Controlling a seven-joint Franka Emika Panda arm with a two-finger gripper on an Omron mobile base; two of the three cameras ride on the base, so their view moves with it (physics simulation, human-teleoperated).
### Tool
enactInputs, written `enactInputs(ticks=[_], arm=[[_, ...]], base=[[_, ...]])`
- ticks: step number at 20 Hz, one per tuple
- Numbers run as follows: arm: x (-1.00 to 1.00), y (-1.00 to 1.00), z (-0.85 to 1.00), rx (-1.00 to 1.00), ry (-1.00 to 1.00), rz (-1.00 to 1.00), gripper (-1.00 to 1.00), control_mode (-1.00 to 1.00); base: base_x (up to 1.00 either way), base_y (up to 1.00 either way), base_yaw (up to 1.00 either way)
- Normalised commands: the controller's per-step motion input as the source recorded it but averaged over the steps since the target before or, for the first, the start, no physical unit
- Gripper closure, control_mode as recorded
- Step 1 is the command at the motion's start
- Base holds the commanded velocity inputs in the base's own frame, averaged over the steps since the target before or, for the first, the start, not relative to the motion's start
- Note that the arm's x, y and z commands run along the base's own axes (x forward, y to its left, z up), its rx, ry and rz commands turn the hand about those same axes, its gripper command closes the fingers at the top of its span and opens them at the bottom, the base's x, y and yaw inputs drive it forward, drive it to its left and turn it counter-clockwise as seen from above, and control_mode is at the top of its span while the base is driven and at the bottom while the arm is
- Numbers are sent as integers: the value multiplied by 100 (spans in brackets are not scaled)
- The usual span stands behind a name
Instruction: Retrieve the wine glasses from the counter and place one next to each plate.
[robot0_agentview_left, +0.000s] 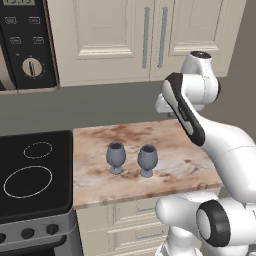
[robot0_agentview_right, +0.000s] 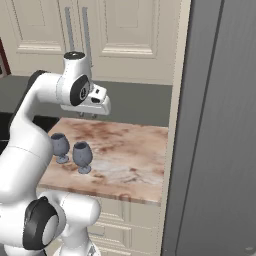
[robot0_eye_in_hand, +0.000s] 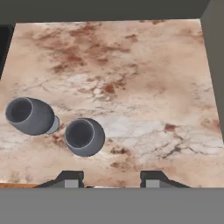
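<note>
Goblets (robot0_agentview_left: 131, 158) upright on counter (robot0_agentview_left: 170, 150), fingers (robot0_eye_in_hand: 70, 178) apart above

Kitchen: stovetop (robot0_agentview_left: 35, 172), stone counter (robot0_agentview_left: 175, 150), cabinets (robot0_agentview_left: 110, 35).

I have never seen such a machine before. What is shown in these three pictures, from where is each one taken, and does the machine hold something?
The white machine is a robot arm on a base that can drive, in a computer-rendered kitchen. Two pictures come from cameras on the base, behind the arm on its left and right. The third comes from a camera on the hand, looking down along the gripper, the two-finger clamp at the arm's end.

On the counter of veined beige stone stand two wine glasses, small blue-grey goblets: one nearer the black stovetop, the other beside it, both upright and apart. Cream cabinets hang above.

The gripper hovers over the counter, its fingers spread apart with nothing between them. It holds nothing.
</note>
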Motion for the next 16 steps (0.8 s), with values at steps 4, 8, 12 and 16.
enactInputs(ticks=[4,8,12,16], arm=[[-29,0,-5,0,-3,0,-100,-100],[-68,0,-45,0,0,0,-100,-100],[-48,0,-16,0,2,-11,-100,-100],[-16,0,0,8,0,-31,-100,-100]], base=[[0,0,0],[0,0,0],[0,0,0],[0,0,0]])
